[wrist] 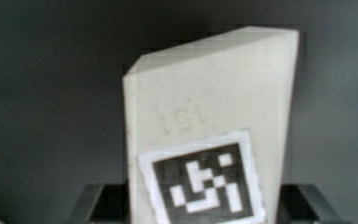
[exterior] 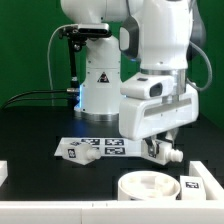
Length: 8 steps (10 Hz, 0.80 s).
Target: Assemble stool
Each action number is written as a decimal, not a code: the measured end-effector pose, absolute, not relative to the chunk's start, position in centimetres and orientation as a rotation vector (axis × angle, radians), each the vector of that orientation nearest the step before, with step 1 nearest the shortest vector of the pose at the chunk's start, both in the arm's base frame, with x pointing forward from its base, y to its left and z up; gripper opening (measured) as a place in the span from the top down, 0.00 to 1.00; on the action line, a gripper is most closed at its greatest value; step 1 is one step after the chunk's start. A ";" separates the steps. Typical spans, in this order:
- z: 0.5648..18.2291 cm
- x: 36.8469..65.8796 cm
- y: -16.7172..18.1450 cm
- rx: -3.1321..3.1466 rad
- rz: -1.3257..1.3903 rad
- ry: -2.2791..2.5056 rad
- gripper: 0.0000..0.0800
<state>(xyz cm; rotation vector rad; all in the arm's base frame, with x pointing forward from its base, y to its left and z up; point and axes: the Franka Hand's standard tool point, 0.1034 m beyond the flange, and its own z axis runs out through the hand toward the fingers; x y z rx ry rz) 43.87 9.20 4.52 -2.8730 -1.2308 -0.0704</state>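
Note:
My gripper (exterior: pixel 160 150) is low over the table, just behind the round white seat disc (exterior: pixel 145 186). It is shut on a white stool leg (exterior: pixel 168 153). In the wrist view that leg (wrist: pixel 211 100) fills the picture, standing out from between the dark fingers (wrist: pixel 105 200) with its black-and-white tag (wrist: pixel 202 180) facing the camera; the gripper (wrist: pixel 202 208) holds its near end. A second leg (exterior: pixel 75 150) lies on the table towards the exterior view's left. A third leg (exterior: pixel 192 184) with a tag lies to the right of the seat.
The marker board (exterior: pixel 104 146) lies flat to the left of the gripper, in front of the arm's white base (exterior: pixel 100 95). A white block (exterior: pixel 3 172) shows at the exterior view's left edge. Black cables (exterior: pixel 35 97) run along the back of the black table.

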 end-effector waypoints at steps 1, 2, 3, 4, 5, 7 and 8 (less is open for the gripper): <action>4.3 43.9 9.2 -2.849 -0.084 -1.288 0.59; 4.2 43.8 9.2 -2.817 -0.080 -1.359 0.59; 4.2 43.8 9.1 -2.777 -0.081 -1.445 0.59; 4.2 43.8 9.1 -2.746 -0.079 -1.506 0.59; 4.1 43.6 9.3 -2.585 -0.071 -1.790 0.59; 4.3 43.1 11.3 -2.334 -0.065 -2.133 0.59; 4.2 43.0 11.6 -2.279 -0.066 -2.190 0.59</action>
